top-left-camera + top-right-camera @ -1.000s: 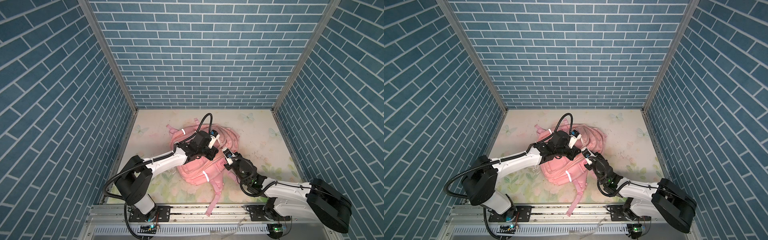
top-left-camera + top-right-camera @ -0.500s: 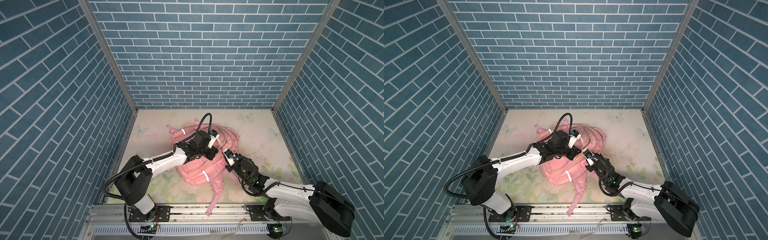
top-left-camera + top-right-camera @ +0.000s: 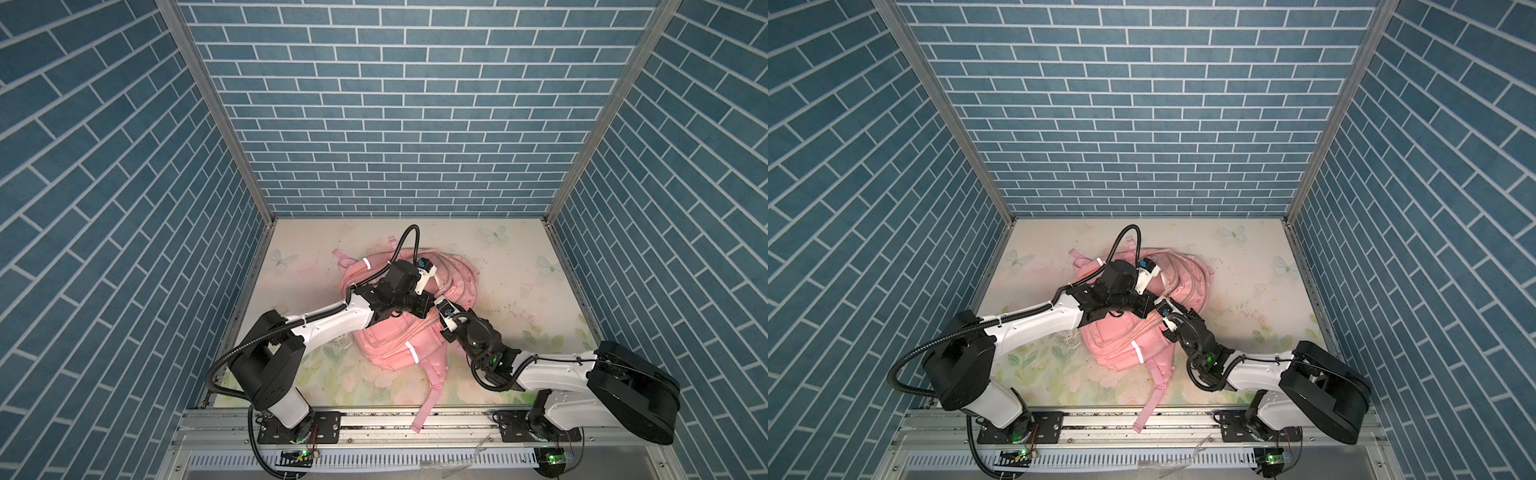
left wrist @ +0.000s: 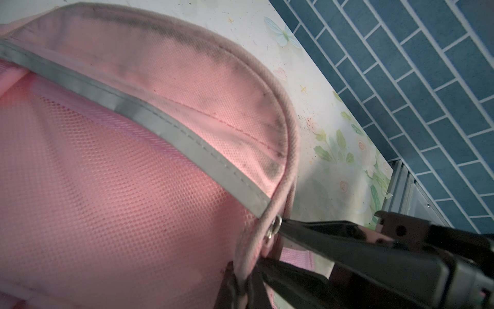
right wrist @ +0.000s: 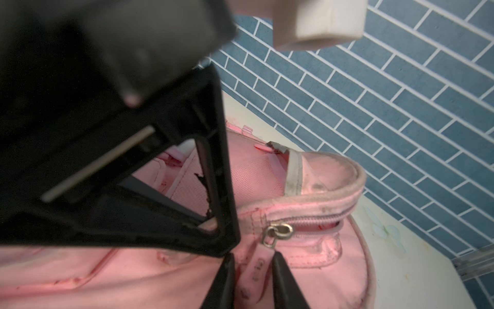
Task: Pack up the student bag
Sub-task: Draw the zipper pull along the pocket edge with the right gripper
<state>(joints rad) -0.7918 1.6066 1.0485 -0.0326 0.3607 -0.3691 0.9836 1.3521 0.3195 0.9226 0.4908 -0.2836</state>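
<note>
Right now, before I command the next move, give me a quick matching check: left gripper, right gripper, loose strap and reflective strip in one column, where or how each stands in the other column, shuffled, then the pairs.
1. left gripper
2. right gripper
3. loose strap
4. reflective strip

A. trails over the front rail
B. jaws either side of the pink pull tab
C. grey, sewn across the mesh panel
D. jaws shut on the piped edge of the student bag

Pairs: 1-D, 2-B, 3-A, 4-C.
</note>
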